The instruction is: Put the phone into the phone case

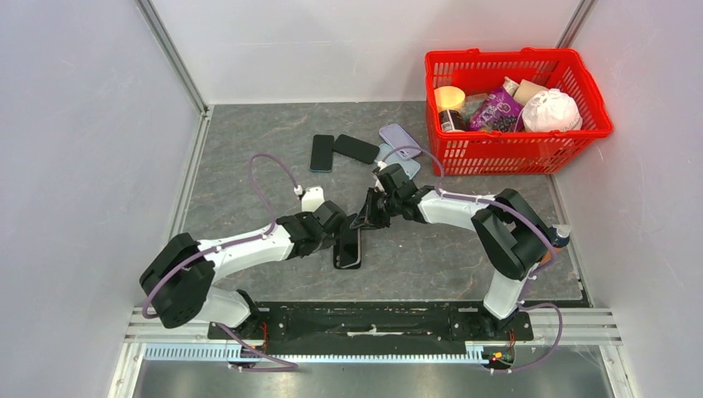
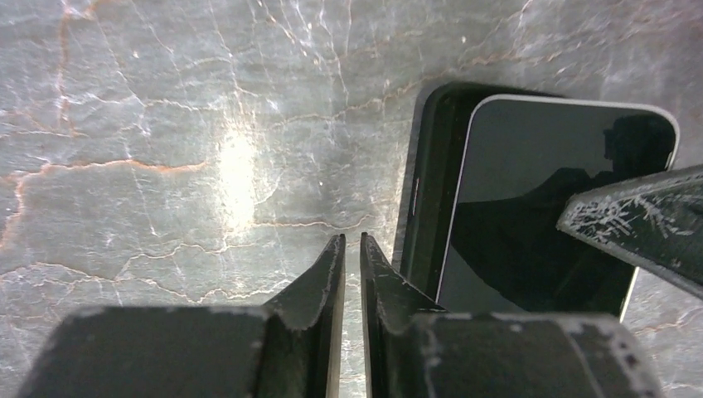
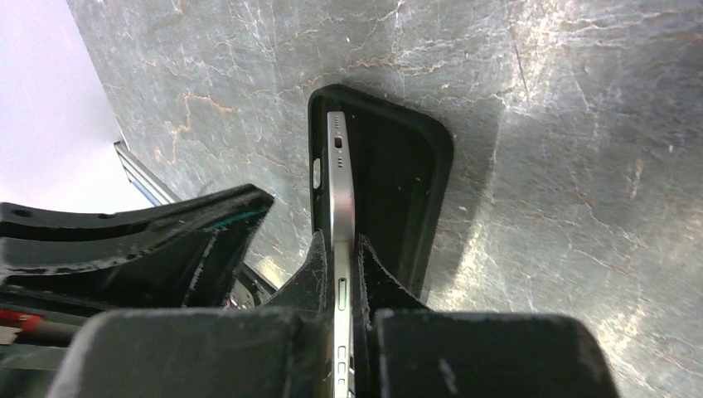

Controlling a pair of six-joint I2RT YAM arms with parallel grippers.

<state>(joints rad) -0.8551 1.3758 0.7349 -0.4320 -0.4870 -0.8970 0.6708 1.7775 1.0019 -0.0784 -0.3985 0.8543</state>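
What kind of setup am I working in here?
Probably a lab robot test cell: plain white walls on aluminium framing, a stone-patterned mat, and a red basket of assorted props.

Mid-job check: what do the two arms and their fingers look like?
The left arm and right arm share white shells with black joint housings. A thin lilac cable loops along each. The black wedge-shaped fingers are scuffed pale along their edges.
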